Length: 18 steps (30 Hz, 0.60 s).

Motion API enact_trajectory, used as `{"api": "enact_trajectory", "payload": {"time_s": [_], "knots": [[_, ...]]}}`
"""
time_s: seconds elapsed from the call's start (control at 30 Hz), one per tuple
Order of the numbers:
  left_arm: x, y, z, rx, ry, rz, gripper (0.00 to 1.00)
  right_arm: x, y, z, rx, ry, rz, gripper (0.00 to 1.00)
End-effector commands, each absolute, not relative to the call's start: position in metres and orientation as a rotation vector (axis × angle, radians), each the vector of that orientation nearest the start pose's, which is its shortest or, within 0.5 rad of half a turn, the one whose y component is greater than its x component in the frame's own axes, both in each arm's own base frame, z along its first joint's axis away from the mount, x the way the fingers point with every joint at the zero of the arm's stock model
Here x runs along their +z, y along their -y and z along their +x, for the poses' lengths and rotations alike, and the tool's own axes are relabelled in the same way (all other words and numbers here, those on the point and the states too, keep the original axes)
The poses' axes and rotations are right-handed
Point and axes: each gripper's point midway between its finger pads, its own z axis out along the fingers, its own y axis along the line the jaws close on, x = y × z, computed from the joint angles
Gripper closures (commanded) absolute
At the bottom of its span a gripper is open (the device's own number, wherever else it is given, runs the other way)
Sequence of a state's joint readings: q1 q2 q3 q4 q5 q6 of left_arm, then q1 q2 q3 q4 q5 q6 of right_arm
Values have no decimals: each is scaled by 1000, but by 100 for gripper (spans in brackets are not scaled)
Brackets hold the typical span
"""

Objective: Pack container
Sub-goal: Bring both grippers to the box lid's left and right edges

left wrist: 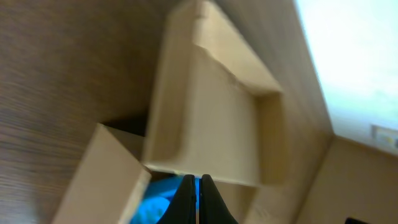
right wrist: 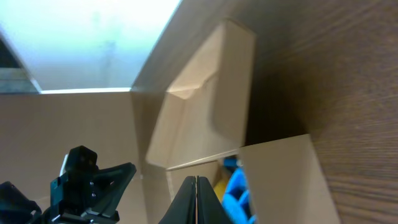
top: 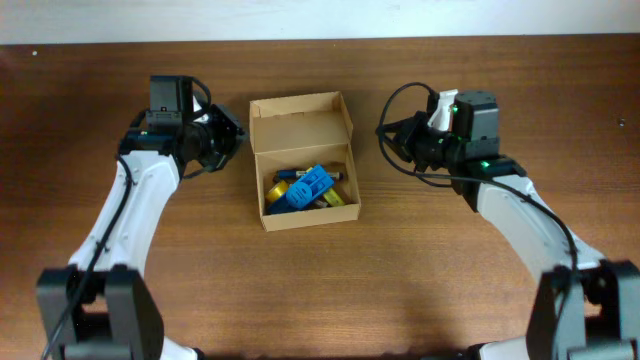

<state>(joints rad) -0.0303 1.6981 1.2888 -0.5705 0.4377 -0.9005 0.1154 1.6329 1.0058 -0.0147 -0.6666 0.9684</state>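
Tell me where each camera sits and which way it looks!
Overhead: above the table, looking straight down at the container; the left pincer and right pincer show.
Left wrist: on the left arm, looking across at the container's open lid; its own shut pincer shows.
Right wrist: on the right arm, facing the opposite way at the lid; its own pincer and the left pincer show.
Both wrist views share the lid and blue item inside.

A blue plastic case [top: 305, 188] lies slantwise atop several markers [top: 336, 198] (some yellow), dark wood-grain table [top: 400, 290] all around.
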Motion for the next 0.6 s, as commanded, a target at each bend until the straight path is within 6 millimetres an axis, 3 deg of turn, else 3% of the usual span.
{"api": "enact_trajectory", "payload": {"time_s": [0.0, 0.13, 0.33, 0.57], "knots": [[125, 71, 437, -870, -2503, -1013, 98, 133, -152, 433, 1276, -2326, 627, 97], [116, 57, 440, -856, -2493, -1064, 98, 109, -154, 439, 1271, -2351, 651, 96], [109, 35, 445, -788, -2448, -1161, 98, 93, -149, 447, 1228, -2349, 704, 97], [65, 37, 444, -776, -2518, -1272, 98, 74, -140, 454, 1164, -2352, 798, 96]]}}
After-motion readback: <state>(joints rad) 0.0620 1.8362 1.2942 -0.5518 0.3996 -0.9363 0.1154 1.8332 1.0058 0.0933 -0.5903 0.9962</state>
